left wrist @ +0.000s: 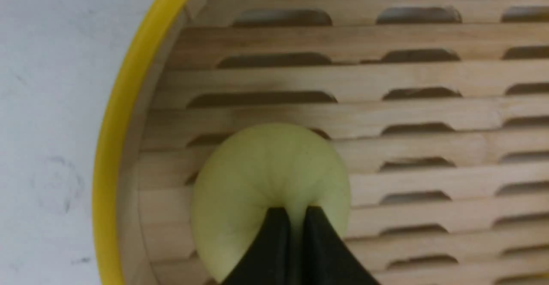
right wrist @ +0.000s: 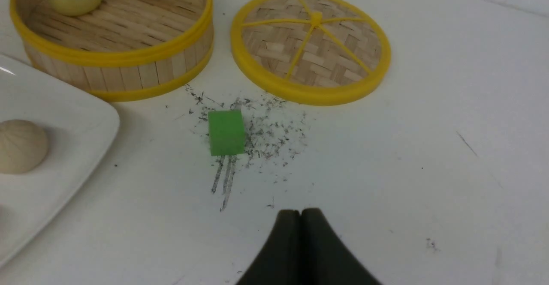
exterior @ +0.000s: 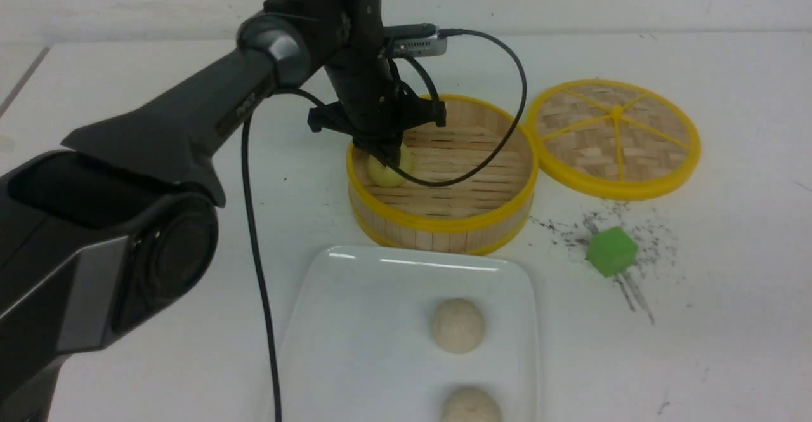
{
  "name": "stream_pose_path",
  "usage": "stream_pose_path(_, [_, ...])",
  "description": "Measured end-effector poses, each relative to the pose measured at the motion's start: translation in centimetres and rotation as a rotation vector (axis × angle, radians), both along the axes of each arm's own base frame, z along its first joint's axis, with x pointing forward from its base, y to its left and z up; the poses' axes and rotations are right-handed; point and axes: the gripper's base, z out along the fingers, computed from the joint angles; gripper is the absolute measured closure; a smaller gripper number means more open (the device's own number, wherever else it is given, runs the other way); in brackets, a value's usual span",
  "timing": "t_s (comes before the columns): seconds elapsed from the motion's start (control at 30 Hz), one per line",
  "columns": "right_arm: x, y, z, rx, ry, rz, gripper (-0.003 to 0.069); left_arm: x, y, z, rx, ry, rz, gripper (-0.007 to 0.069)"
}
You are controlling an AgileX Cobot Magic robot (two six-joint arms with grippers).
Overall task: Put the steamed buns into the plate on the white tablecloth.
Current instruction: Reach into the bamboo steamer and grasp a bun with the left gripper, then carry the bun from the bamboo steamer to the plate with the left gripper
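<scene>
Front view, bun: the pale yellow round steamed bun (exterior: 384, 172) lies inside the round bamboo steamer with yellow rim (exterior: 444, 222), at about 9 o'clock on its floor.
Front view, plate: the glossy white rectangular plate (exterior: 355, 333) stands at 6 o'clock from the steamer on the white tablecloth (exterior: 729, 320). Two off-white steamed buns (exterior: 458, 325) lie in it.
Front view, step: the left gripper (exterior: 388, 155) is down on the yellow bun. The lift should probably go slowly and straight up over the rim, then toward 6 o'clock to a free part of the plate.
Left wrist view, fingers: the black fingertips (left wrist: 276, 246) are almost pressed together and pinch a fold of soft dough. The hold looks shallow.
Right wrist view, fingers: the right gripper (right wrist: 301, 216) has its fingers pressed together, holds nothing and hangs over the cloth.
</scene>
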Motion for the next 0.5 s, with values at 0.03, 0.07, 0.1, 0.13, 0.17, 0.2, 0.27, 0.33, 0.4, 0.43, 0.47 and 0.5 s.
stream_pose_path(0.03, [0.0, 0.0, 0.0, 0.0, 0.0, 0.0, 0.0657, -0.1, 0.0, 0.2, -0.002, -0.001, 0.0, 0.0603])
stream_pose_path(0.07, [0.0, 0.0, 0.0, 0.0, 0.0, 0.0, 0.0657, -0.4, 0.2, 1.2, -0.006, -0.001, -0.002, 0.0605])
stream_pose_path(0.1, [0.0, 0.0, 0.0, 0.0, 0.0, 0.0, 0.0656, -0.9, 0.4, 2.5, -0.007, -0.004, -0.005, 0.0605])
stream_pose_path(0.13, [0.0, 0.0, 0.0, 0.0, 0.0, 0.0, 0.0655, -1.4, 0.6, 3.9, -0.011, -0.019, -0.012, 0.0605])
stream_pose_path(0.17, [0.0, 0.0, 0.0, 0.0, 0.0, 0.0, 0.0655, -1.7, 0.7, 4.8, -0.013, -0.032, -0.014, 0.0605])
stream_pose_path(0.2, [0.0, 0.0, 0.0, 0.0, 0.0, 0.0, 0.0654, -2.5, 1.2, 7.4, -0.022, -0.079, -0.025, 0.0605])
stream_pose_path(0.27, [0.0, 0.0, 0.0, 0.0, 0.0, 0.0, 0.0652, -3.7, 1.9, 10.7, -0.03, -0.133, -0.039, 0.0605])
stream_pose_path(0.33, [0.0, 0.0, 0.0, 0.0, 0.0, 0.0, 0.065, -5.0, 2.5, 13.5, -0.041, -0.187, -0.053, 0.0605])
stream_pose_path(0.4, [0.0, 0.0, 0.0, 0.0, 0.0, 0.0, 0.0648, -7.4, 3.6, 17.8, -0.069, -0.276, -0.068, 0.0605])
stream_pose_path(0.43, [0.0, 0.0, 0.0, 0.0, 0.0, 0.0, 0.0647, -8.2, 4.0, 18.9, -0.078, -0.297, -0.07, 0.0605])
stream_pose_path(0.47, [0.0, 0.0, 0.0, -0.001, 0.0, 0.0, 0.0647, -9.3, 4.5, 20.0, -0.089, -0.311, -0.073, 0.0605])
stream_pose_path(0.5, [0.0, 0.0, 0.0, -0.001, -0.001, 0.0, 0.0646, -10.6, 4.9, 20.9, -0.109, -0.313, -0.078, 0.0605])
